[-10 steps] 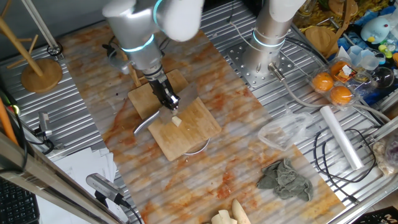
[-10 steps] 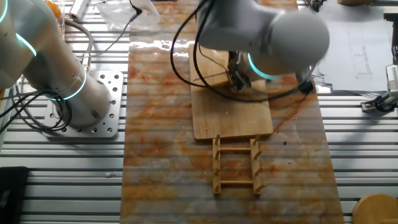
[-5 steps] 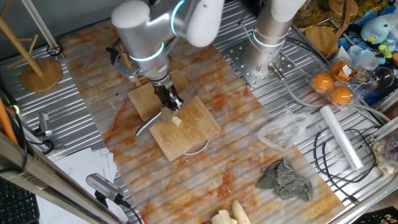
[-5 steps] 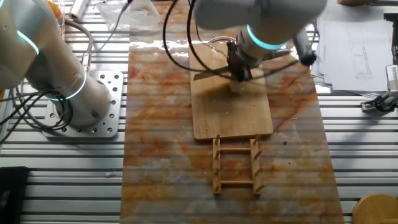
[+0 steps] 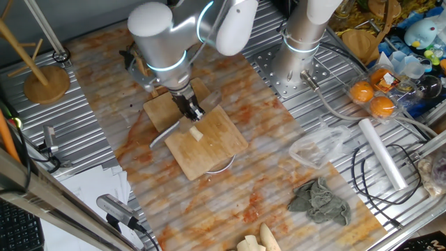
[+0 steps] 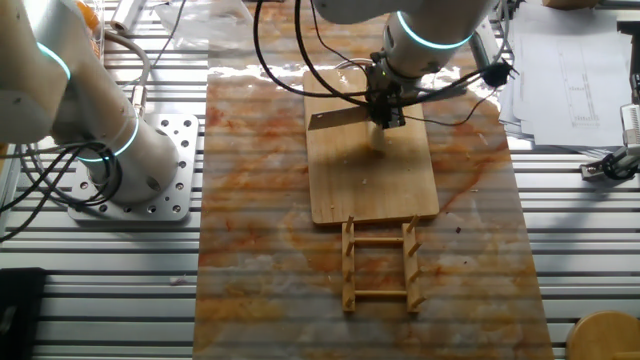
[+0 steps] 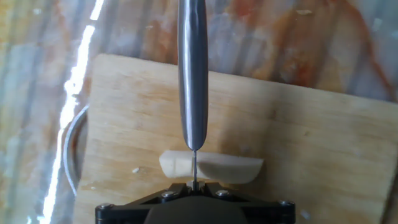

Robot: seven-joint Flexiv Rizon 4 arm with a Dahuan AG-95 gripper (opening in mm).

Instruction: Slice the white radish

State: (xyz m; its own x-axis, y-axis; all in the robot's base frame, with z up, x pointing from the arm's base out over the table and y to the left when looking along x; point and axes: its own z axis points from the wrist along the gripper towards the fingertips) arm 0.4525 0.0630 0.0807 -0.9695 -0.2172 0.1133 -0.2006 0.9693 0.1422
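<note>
knife [image 7: 192, 74] edge-on, radish [image 7: 211, 168] partly hidden

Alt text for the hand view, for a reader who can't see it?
A knife held in the gripper extends away from the camera, its thin edge crossing a pale white radish stick. The stick lies crosswise on a wooden cutting board set on an orange-streaked mat.

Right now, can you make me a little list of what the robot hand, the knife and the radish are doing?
hand: shut on the knife, above the board
knife: blade edge-down across the white radish
white radish: pale stick lying flat on the cutting board
cutting board: wooden, on the marbled mat
cut pieces: some pale ones at the mat's edge
</note>
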